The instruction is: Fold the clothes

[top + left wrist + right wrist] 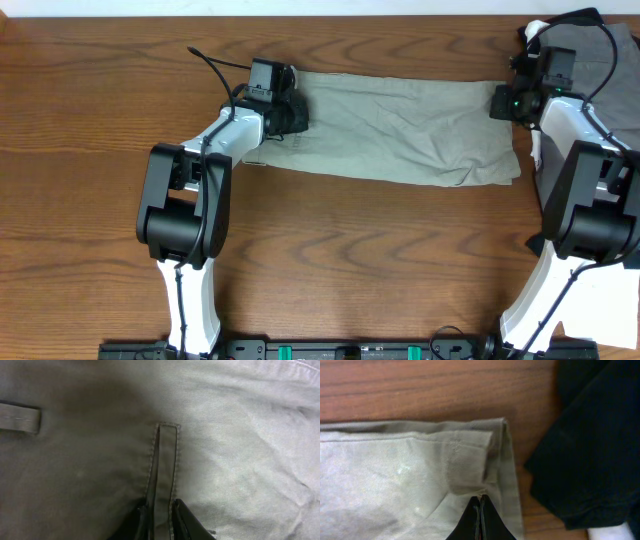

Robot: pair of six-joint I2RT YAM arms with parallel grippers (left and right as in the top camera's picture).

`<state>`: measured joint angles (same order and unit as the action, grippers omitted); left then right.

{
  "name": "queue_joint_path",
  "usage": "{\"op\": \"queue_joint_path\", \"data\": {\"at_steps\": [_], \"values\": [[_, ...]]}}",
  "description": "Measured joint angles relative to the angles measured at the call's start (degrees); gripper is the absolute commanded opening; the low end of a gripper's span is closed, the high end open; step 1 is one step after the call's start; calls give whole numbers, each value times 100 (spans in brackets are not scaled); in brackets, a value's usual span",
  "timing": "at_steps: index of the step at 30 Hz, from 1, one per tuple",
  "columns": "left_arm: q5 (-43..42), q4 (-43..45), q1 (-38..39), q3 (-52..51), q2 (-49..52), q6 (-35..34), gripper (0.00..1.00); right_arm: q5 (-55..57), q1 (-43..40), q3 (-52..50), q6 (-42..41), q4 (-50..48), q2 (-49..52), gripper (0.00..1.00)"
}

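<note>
As the shorts lie on the wooden table, left tool is over them, part open; right tool, closed tight, seemingly pinches them.

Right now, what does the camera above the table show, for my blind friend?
A pair of light khaki-olive cotton shorts lies spread flat on a brown wooden table. The left end effector is at their left end, the right end effector at their right end. A pile of grey and black garments sits in the far right corner.
</note>
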<state>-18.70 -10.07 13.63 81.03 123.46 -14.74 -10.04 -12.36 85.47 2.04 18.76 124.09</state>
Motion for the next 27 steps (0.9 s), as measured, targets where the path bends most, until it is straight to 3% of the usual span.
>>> {"op": "queue_joint_path", "data": {"at_steps": [13,27], "values": [[109,4,0,0,0,2,19,-1231,-129,177,50,68,-695,1],[109,7,0,0,0,2,19,-1237,-212,177,157,-1180,684,1]]}}
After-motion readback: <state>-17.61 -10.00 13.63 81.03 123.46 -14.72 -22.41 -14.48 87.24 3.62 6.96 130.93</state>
